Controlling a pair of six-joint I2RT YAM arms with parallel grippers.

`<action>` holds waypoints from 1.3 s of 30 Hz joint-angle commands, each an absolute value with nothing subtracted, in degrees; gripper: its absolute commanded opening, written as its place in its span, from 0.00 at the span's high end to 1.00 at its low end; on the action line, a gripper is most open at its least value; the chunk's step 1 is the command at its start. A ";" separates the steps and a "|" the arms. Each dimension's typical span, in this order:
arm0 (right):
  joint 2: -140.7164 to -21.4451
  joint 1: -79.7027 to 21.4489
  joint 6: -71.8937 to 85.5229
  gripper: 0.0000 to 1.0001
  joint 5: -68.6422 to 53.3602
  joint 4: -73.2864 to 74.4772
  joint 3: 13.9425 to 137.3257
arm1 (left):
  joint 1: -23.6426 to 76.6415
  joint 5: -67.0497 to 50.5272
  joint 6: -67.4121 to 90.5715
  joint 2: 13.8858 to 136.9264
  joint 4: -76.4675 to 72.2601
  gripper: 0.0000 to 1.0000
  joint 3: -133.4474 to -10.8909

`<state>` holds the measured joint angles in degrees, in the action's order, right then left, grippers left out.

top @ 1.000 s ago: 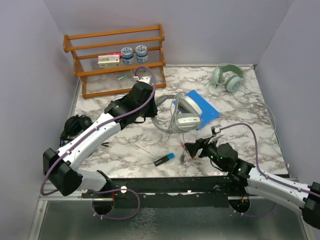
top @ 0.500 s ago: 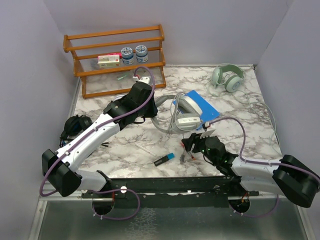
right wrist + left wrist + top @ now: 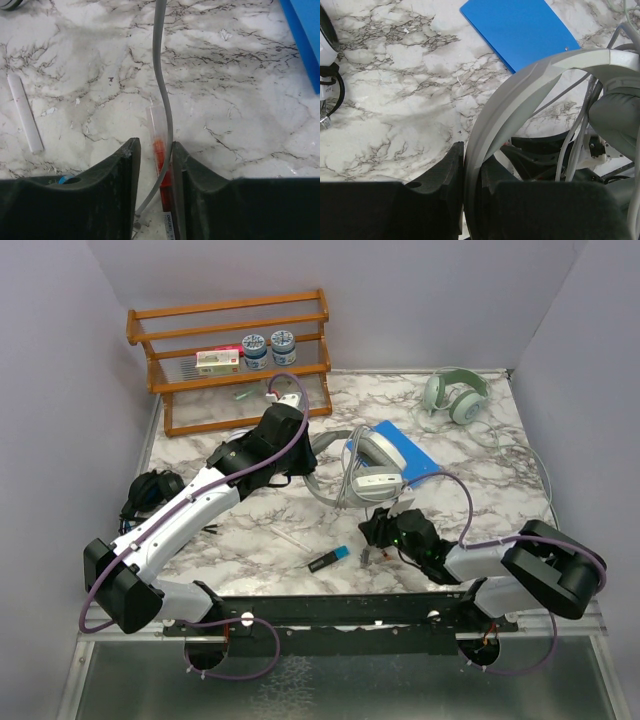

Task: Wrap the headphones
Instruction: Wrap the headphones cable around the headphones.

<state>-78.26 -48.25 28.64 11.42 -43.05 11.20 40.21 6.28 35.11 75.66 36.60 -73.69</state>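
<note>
White marble-patterned surface (image 3: pixel 260 520), enclosed by plain lavender walls (image 3: pixel 420 300), wooden rack (image 3: pixel 230 335) set back left

Rack (image 3: pixel 230 306) at back-left; headphones (image 3: pixel 378 454) held up by left gripper, ctr.

A robot lab cell: plain lilac walls (image 3: pixel 60 370) box in a marble-print table (image 3: pixel 250 530), with a black mounting rail (image 3: pixel 340 608) along its near edge.
</note>
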 commanded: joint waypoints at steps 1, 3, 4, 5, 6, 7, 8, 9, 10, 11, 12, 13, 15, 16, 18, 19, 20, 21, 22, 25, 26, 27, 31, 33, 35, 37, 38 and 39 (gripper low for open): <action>-80.02 -47.80 29.42 0.65 7.77 -47.21 11.90 | 40.15 3.78 37.88 74.12 34.39 1.00 -77.07; -79.58 -47.81 29.26 0.71 6.88 -47.37 11.61 | 40.24 3.82 37.88 74.18 34.38 1.00 -77.16; -79.28 -47.80 29.12 0.73 6.44 -47.02 11.67 | 40.25 3.72 37.83 74.18 34.37 1.00 -77.17; -79.07 -47.80 29.03 0.79 6.29 -46.49 11.81 | 40.23 3.57 37.75 74.32 34.37 1.00 -77.12; -78.71 -47.79 28.88 0.84 6.07 -45.98 11.86 | 40.25 3.52 37.65 74.46 34.37 1.00 -77.16; -78.27 -47.83 28.65 0.89 5.74 -45.58 11.93 | 40.17 3.52 37.58 74.52 34.37 1.00 -77.17; -77.73 -47.81 28.50 0.94 5.38 -45.07 11.80 | 40.18 3.56 37.54 74.46 34.37 1.00 -77.16; -76.91 -47.81 28.40 0.97 4.98 -44.51 11.71 | 40.22 3.71 37.53 74.42 34.37 1.00 -77.17; -75.86 -47.80 28.27 0.99 4.42 -43.98 11.53 | 40.14 3.89 37.53 74.30 34.39 1.00 -77.17; -74.13 -47.77 28.03 0.99 3.72 -43.33 11.30 | 40.16 4.22 37.53 74.21 34.37 1.00 -77.17; -72.56 -47.76 27.61 0.99 2.86 -42.62 11.18 | 40.19 4.44 37.51 74.17 34.37 1.00 -77.17; -71.07 -47.81 27.38 0.99 2.31 -41.33 11.13 | 40.21 4.70 37.52 74.10 34.37 1.00 -77.16; -69.00 -47.81 27.06 0.96 2.43 -38.35 11.35 | 40.14 5.08 37.67 74.02 34.37 1.00 -77.09; -68.46 -47.77 26.66 0.88 3.00 -36.69 11.65 | 40.16 5.05 37.75 74.04 34.37 1.00 -77.10; -68.12 -47.79 26.06 0.84 4.07 -34.92 11.86 | 40.17 4.86 37.94 74.12 34.38 1.00 -77.20; -68.25 -47.81 25.76 0.84 4.08 -34.63 11.91 | 40.16 4.76 38.03 74.15 34.37 1.00 -77.28; -68.56 -47.79 25.72 0.84 3.93 -34.24 12.26 | 40.16 4.63 38.01 74.23 34.30 1.00 -77.46; -69.01 -47.79 25.89 0.85 3.69 -33.64 12.71 | 40.12 4.50 37.93 74.23 34.32 1.00 -77.47; -69.62 -47.81 25.92 0.88 3.11 -33.35 13.08 | 40.18 4.55 37.96 74.20 34.40 1.00 -77.59; -71.74 -47.77 26.88 0.88 1.77 -33.60 13.54 | 40.12 4.87 37.97 73.88 34.41 1.00 -77.52; -72.57 -47.81 27.22 0.87 1.31 -34.23 13.50 | 40.12 5.03 37.92 73.71 34.37 1.00 -77.48; -73.53 -47.83 27.51 0.86 0.83 -34.70 13.58 | 40.12 5.13 38.03 73.64 34.37 1.00 -77.37; -76.04 -47.79 28.19 0.72 0.39 -34.23 14.49 | 40.17 5.35 37.97 73.23 34.37 1.00 -77.19; -75.19 -47.86 28.48 0.70 0.41 -34.25 14.13 | 40.16 5.49 37.90 73.16 34.37 1.00 -77.16; -73.86 -47.78 28.95 0.69 1.43 -32.92 14.01 | 40.16 5.54 38.03 73.07 34.37 1.00 -77.25; -72.78 -47.81 29.75 0.69 3.66 -30.00 14.67 | 40.15 5.54 38.10 73.04 34.37 1.00 -77.29; -72.17 -47.81 29.75 0.69 3.76 -29.37 14.68 | 40.12 5.49 38.14 73.08 34.37 1.00 -77.41; -71.37 -47.81 29.65 0.68 3.71 -28.68 14.60 | 40.16 5.45 38.08 73.11 34.37 1.00 -77.51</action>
